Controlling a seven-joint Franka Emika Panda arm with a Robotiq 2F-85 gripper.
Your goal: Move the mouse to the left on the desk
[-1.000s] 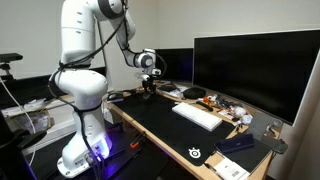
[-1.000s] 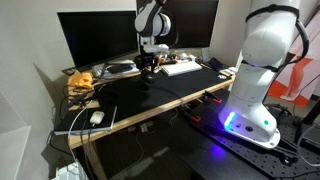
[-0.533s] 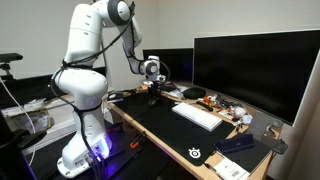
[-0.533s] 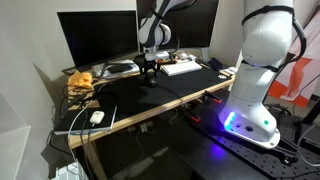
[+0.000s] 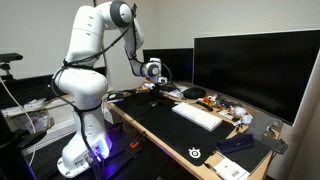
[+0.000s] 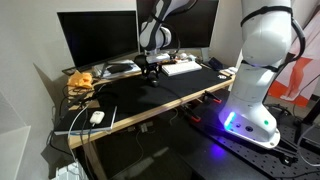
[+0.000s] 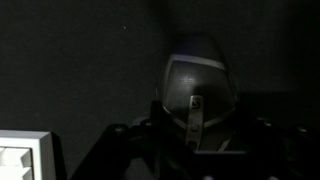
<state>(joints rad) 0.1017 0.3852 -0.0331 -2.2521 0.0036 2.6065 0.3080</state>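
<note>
The mouse (image 7: pixel 197 88) is small, black and rounded, and lies on the black mat of the desk (image 5: pixel 160 128), which also shows in the other exterior view (image 6: pixel 150 102). In the wrist view it sits just ahead of my gripper (image 7: pixel 195 150), between the two dark fingers, which are closed on the mouse's sides. The gripper is closed on the mouse and low over the mat. In both exterior views the gripper (image 5: pixel 155 89) (image 6: pixel 151 76) hangs at the far end of the desk and the mouse shows just below the fingers.
A white keyboard (image 5: pixel 198 116) (image 6: pixel 182 68) lies beside the gripper; its corner shows in the wrist view (image 7: pixel 22 160). A large monitor (image 5: pixel 255 70) (image 6: pixel 95 40) stands behind. A flat black gadget (image 5: pixel 236 144), cables and clutter (image 6: pixel 82 82) lie along the desk.
The arm has lowered the gripper toward the mat and shifted it slightly toward the monitors. The mouse has come down with the gripper; nothing else on the desk has visibly moved.
</note>
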